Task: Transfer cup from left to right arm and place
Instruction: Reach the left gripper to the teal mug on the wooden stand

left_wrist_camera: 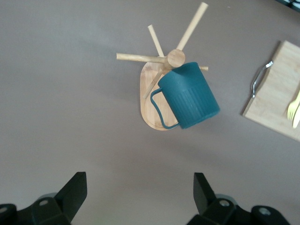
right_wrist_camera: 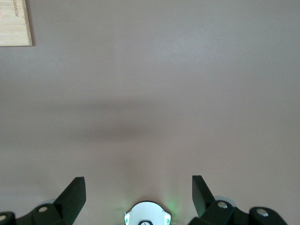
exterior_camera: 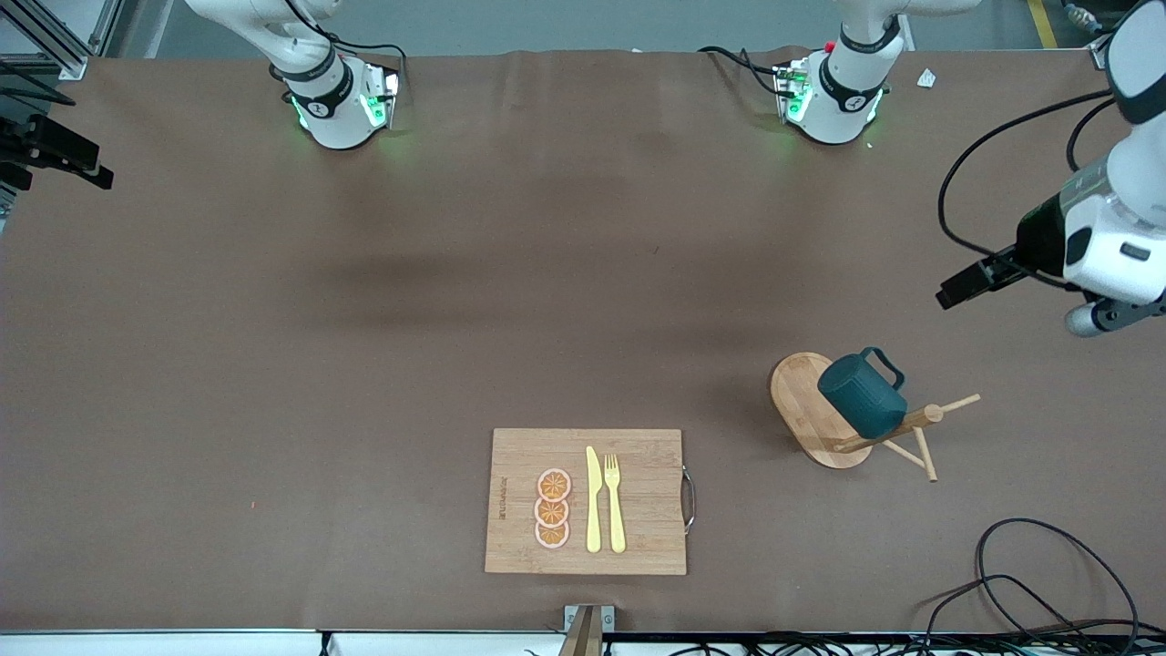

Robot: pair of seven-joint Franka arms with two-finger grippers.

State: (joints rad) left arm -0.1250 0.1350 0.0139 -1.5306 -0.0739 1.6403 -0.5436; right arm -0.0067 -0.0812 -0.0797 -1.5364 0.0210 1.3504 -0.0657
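The dark teal ribbed cup [exterior_camera: 861,396] hangs tilted, mouth down, on a peg of a wooden mug stand [exterior_camera: 802,412], toward the left arm's end of the table. In the left wrist view the cup [left_wrist_camera: 190,96] shows its loop handle, and its inside is hidden. My left gripper [exterior_camera: 958,290] hovers open and empty above the table near that end, apart from the cup; its fingers [left_wrist_camera: 75,190] frame bare table. My right gripper [right_wrist_camera: 138,183] is open and empty high over its own base, and it is partly in the front view, at the left edge.
A wooden cutting board [exterior_camera: 647,456] with a metal handle lies near the front edge and carries orange slices [exterior_camera: 553,508], a yellow knife [exterior_camera: 593,501] and a yellow fork [exterior_camera: 615,501]. Black cables [exterior_camera: 1020,565] loop at the corner near the left arm's end.
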